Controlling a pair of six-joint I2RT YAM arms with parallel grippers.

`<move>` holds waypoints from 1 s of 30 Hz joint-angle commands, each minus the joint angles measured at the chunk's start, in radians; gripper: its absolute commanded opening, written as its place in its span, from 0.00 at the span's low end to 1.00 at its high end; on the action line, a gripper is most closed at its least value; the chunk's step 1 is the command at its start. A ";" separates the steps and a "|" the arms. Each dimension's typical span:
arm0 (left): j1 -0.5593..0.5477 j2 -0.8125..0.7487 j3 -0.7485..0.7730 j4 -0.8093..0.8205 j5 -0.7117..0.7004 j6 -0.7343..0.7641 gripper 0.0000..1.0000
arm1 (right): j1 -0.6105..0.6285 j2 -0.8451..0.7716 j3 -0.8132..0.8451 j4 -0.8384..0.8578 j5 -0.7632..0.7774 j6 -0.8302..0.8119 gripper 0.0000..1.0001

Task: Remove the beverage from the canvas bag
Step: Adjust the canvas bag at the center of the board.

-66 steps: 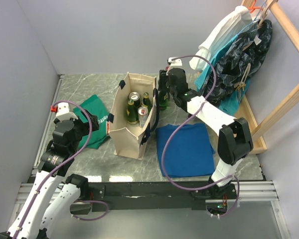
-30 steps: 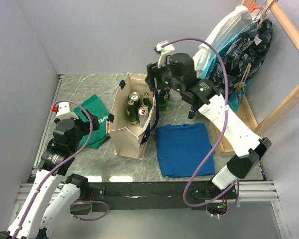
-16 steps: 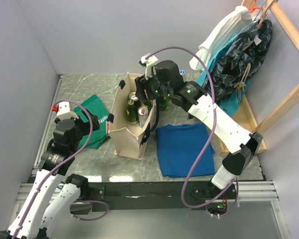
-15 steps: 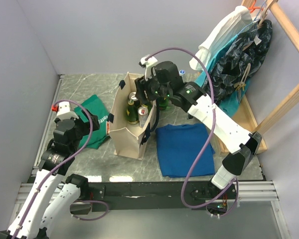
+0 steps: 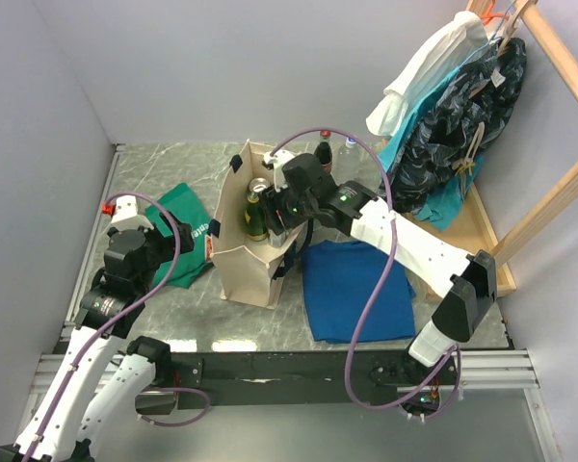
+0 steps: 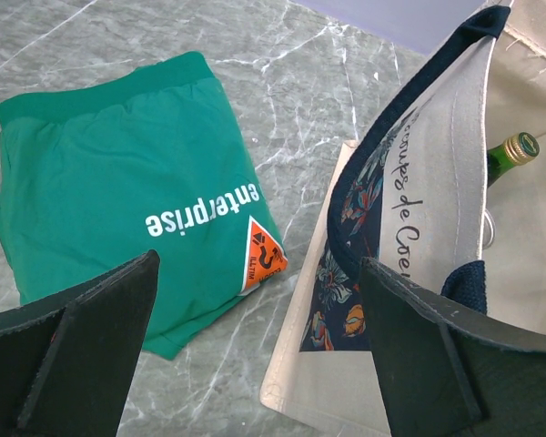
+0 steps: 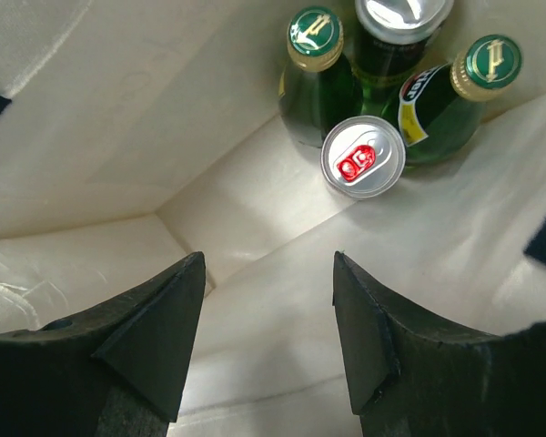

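The cream canvas bag (image 5: 239,252) with navy straps stands open mid-table. My right gripper (image 5: 281,208) hangs over its mouth, open and empty. In the right wrist view my right gripper (image 7: 268,264) looks down into the bag (image 7: 118,137). Two green bottles (image 7: 314,55) (image 7: 478,77), a silver can with a red tab (image 7: 362,157) and a second can (image 7: 402,14) stand together at the far end, ahead of the fingertips. My left gripper (image 6: 259,273) is open and empty, left of the bag (image 6: 409,237), above its lower corner. A green bottle top (image 6: 512,148) shows inside.
A green cloth with white lettering (image 5: 186,231) lies left of the bag and also shows in the left wrist view (image 6: 118,182). A blue folded cloth (image 5: 358,289) lies to its right. Two bottles (image 5: 325,146) (image 5: 347,150) stand behind the bag. Clothes hang on a wooden rack (image 5: 462,96) at the right.
My right arm has swung left from beside the bottles behind the bag to over the bag's opening. The left arm has not moved.
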 commanded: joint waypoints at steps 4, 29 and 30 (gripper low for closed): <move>-0.003 0.001 0.037 0.027 0.015 0.020 0.96 | 0.047 -0.056 0.013 -0.033 0.149 0.024 0.65; -0.003 0.042 0.034 0.026 0.004 0.011 0.96 | 0.119 -0.043 -0.082 -0.056 0.264 0.114 0.66; -0.004 0.044 0.032 0.027 0.006 0.011 0.96 | 0.119 -0.042 -0.085 -0.045 0.264 0.120 0.67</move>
